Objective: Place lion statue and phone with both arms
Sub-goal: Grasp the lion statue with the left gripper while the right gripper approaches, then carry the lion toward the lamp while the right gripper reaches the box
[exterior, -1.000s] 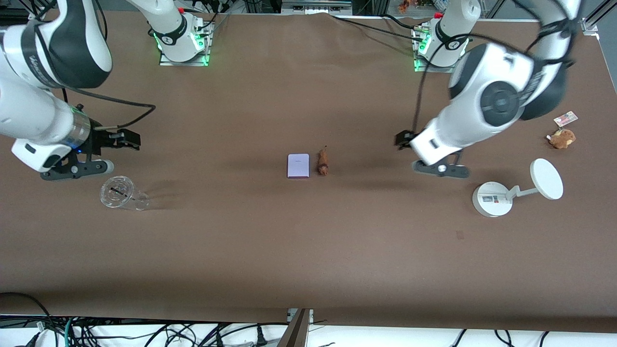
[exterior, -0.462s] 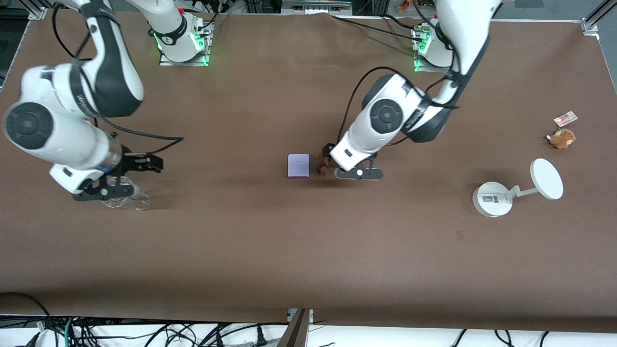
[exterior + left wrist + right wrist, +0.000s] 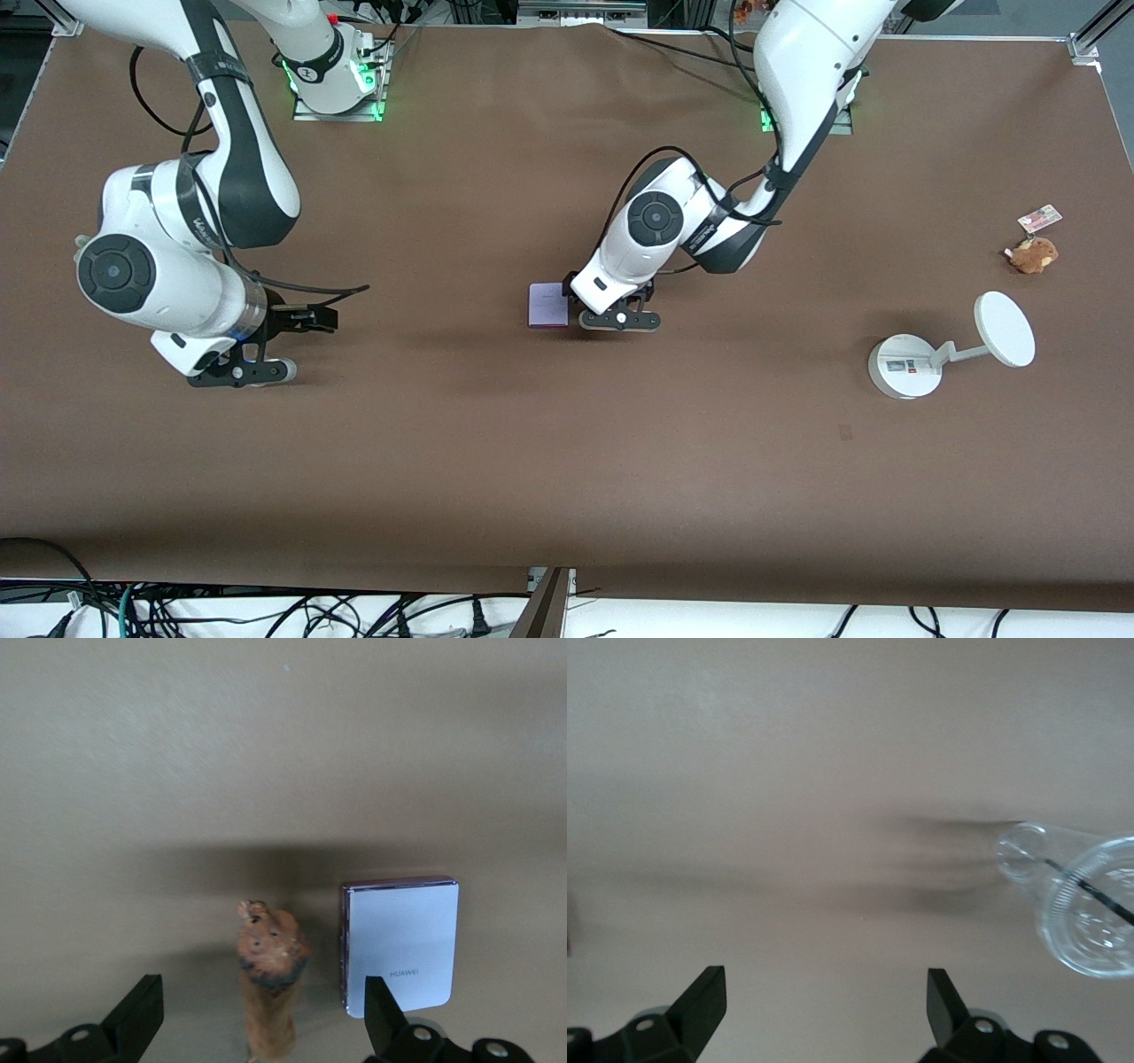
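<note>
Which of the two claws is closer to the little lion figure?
The left. The left gripper hangs open right over the lion statue, beside the phone. The right gripper is open too, over bare table toward the right arm's end, well apart from it.

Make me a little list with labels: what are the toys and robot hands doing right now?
lion: tiny orange-brown lion statue lying on the brown table, beside the phone
phone: flat pale lavender phone lying flat
left pincer: left pincer open, low over the lion, a finger on each side
right pincer: right pincer open, holding nothing, near a clear plastic cup on its side
</note>
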`<state>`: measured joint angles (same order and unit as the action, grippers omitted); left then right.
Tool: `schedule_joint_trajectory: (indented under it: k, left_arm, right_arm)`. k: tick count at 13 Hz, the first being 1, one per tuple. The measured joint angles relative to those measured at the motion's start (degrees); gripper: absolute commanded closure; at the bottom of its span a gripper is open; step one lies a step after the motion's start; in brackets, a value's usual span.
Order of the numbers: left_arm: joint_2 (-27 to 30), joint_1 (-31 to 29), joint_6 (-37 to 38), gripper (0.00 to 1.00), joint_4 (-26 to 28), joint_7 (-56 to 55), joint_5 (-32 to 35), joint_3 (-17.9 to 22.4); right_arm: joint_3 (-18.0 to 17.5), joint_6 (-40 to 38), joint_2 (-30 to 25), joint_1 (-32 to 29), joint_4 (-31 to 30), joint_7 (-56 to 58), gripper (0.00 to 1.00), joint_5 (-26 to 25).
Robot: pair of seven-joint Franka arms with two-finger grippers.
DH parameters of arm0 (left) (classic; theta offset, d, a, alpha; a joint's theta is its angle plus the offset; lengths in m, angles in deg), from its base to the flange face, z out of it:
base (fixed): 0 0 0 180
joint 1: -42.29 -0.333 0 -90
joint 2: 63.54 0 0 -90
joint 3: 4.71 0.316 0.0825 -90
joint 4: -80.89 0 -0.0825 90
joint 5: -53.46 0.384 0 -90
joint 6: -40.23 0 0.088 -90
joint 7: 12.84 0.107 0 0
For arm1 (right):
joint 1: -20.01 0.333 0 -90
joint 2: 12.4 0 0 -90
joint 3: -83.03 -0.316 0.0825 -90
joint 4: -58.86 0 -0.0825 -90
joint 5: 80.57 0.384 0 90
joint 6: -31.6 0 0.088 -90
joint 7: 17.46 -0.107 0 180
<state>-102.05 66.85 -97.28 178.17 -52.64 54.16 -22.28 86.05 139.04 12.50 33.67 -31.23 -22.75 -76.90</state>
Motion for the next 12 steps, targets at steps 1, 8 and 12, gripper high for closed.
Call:
schedule_joint_trajectory:
  k: [1, 8, 12]
  left_arm:
    - [-0.62, 0.40, -0.39, 0.26, 0.00, -0.24, 1.18, 0.00]
    - [-1.67, 0.90, -0.48, 0.80, -0.26, -0.57, 4.25, 0.16]
    - [1.78, -1.49, 10.12, 0.79, -2.08, 2.59, 4.68, 1.73]
  right_arm:
    - [-0.02, 0.54, 0.48, 0.07, 0.00, 0.00, 0.00, 0.29]
    - [-0.04, 3.07, 2.98, 2.24, 0.01, -0.01, 0.00, 0.38]
    - [-0.09, 4.25, 3.59, 3.50, 0.01, -0.29, 0.00, 0.73]
